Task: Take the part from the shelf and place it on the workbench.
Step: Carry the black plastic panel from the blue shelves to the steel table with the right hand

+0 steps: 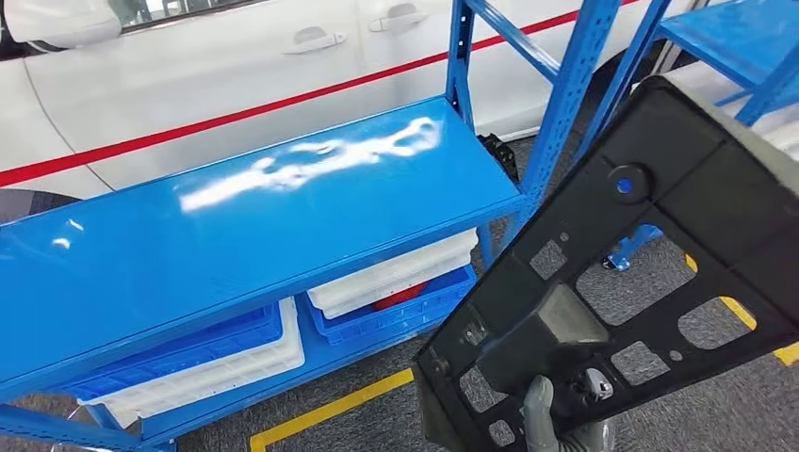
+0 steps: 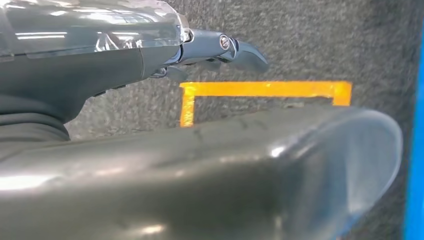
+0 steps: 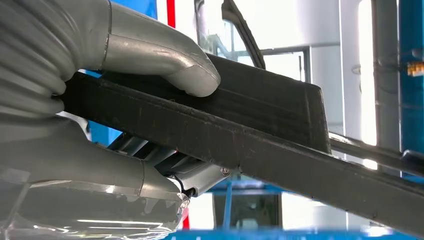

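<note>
Grey carpeted floor [image 1: 660,414] marked with yellow tape [image 1: 330,410] lies closest underfoot, and just above it the right hand [image 1: 565,428] comes up from below with the task's thing in its grasp: a large black part [image 1: 622,282], a flat moulded panel pierced with cut-outs and a round boss, held clear of the shelf and tilted so that it slants up toward the right. In the right wrist view the grey thumb [image 3: 165,62] presses down on one face of the part's edge while the fingers [image 3: 195,175] clamp from the opposite face, so the hand pinches the rim of the panel; gripping at one end like this probably explains the tilt, since most of the panel hangs out beyond the hold. The left hand [image 2: 220,50] hangs low over the floor tape with its fingers apart and nothing between them, so it appears to be kept out of the way while the right arm carries. A little farther off stands the blue shelf [image 1: 245,226], its glossy top board bare and reflecting the lights, with blue crates [image 1: 396,315] and white trays [image 1: 386,278] stacked on the level beneath. Behind the shelf is a white car [image 1: 236,66] with a red stripe along its doors. No counter is to be seen, so by my judgement the picking step is done and the carry to the workbench is what remains.
</note>
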Action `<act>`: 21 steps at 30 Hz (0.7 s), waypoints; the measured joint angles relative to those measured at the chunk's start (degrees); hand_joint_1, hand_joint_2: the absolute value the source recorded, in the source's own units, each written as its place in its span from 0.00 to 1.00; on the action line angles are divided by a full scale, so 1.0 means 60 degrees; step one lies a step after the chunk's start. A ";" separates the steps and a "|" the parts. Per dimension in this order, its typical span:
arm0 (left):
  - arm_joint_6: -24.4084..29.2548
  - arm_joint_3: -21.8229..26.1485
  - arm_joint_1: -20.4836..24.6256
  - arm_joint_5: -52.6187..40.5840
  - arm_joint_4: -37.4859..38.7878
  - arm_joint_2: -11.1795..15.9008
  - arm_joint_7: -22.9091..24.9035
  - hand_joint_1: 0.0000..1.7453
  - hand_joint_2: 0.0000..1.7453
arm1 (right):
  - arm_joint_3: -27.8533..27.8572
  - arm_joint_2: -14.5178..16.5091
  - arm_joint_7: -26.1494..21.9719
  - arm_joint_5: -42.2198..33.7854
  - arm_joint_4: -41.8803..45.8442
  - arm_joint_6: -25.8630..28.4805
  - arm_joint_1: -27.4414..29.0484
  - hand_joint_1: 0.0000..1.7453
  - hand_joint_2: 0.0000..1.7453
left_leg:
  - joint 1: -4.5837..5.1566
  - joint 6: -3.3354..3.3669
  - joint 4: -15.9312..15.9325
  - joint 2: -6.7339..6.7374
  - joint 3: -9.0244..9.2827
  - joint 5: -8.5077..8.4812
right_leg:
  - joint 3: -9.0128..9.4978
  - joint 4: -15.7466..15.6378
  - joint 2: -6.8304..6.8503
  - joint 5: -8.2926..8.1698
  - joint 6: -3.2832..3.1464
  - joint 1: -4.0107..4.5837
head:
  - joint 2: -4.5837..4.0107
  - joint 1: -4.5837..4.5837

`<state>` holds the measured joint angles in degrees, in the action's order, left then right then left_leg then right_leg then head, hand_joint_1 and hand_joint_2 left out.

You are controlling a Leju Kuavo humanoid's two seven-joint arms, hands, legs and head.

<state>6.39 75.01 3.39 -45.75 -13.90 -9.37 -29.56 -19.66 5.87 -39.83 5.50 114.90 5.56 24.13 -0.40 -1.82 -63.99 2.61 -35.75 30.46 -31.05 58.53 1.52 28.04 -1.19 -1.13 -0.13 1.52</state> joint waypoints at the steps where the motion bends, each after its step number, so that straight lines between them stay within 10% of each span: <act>1: -0.0005 0.0006 -0.0018 0.0000 0.0000 0.0000 0.0000 0.00 0.00 | 0.0004 0.0018 0.0001 0.0000 0.0001 -0.0001 -0.0004 1.00 1.00 | 0.0003 0.0006 -0.0604 -0.0213 -0.0178 0.0485 | -0.0145 0.0006 -0.0119 -0.0112 -0.0043 0.0026 | 0.0000 0.0002; 4: -0.0023 0.0015 -0.0020 0.0004 0.0000 0.0002 0.0002 0.00 0.00 | 0.0018 0.0037 0.0004 0.0004 0.0001 -0.0001 0.0005 1.00 1.00 | 0.0036 0.0148 -0.1727 -0.0361 -0.0223 0.0934 | -0.0600 0.0034 -0.0520 -0.0456 -0.0094 0.0135 | -0.0001 0.0003; 7: -0.0029 0.0017 0.0008 0.0016 -0.0007 0.0023 0.0000 0.00 0.00 | 0.0032 0.0047 0.0004 0.0005 0.0001 -0.0001 0.0010 1.00 1.00 | 0.0164 0.0482 -0.0152 -0.0724 0.1053 0.0218 | -0.0927 0.0053 -0.0918 -0.0766 -0.0080 0.0193 | 0.0000 -0.0005; 10: -0.0034 0.0018 0.0030 0.0021 -0.0032 0.0072 -0.0005 0.00 0.00 | 0.0038 0.0080 0.0001 0.0009 0.0012 -0.0005 0.0003 1.00 1.00 | 0.0263 0.0679 0.1363 -0.1258 0.1926 0.0160 | -0.1057 0.0007 -0.1210 -0.1065 0.0047 0.0124 | 0.0000 -0.0009; 13: -0.0047 0.0019 0.0060 0.0023 -0.0033 0.0060 -0.0004 0.00 0.00 | 0.0053 0.0110 -0.0002 0.0012 0.0030 -0.0008 0.0039 1.00 1.00 | 0.0254 0.0714 0.1654 -0.0960 0.1880 -0.0164 | -0.1157 -0.0058 -0.1341 -0.1217 0.0231 0.0096 | -0.0001 0.0006; 18: -0.0188 0.0022 0.0014 -0.0003 -0.0033 0.0062 -0.0001 0.00 0.00 | 0.0064 0.0123 0.0003 0.0084 0.0046 0.0002 0.0074 1.00 1.00 | 0.0207 0.0722 0.1777 -0.0144 0.1304 -0.0752 | -0.1756 0.2143 -0.0382 0.0662 0.0441 0.0053 | -0.0001 -0.0055; 21: -0.0263 0.0022 0.0031 -0.0047 -0.0033 0.0065 0.0005 0.00 0.00 | 0.0064 0.0122 0.0005 0.0173 0.0035 0.0045 0.0100 1.00 1.00 | 0.0162 0.0596 0.1523 0.0328 0.0817 -0.0921 | -0.1204 0.2262 -0.0193 0.0211 0.0661 -0.0169 | -0.0001 -0.0056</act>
<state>4.81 75.14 3.58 -46.03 -14.10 -8.98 -29.53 -19.28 6.61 -39.80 6.54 115.11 5.82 24.73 0.58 1.76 -54.85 4.58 -30.85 24.94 -38.28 72.10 0.36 29.30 2.77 -2.15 -0.13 1.18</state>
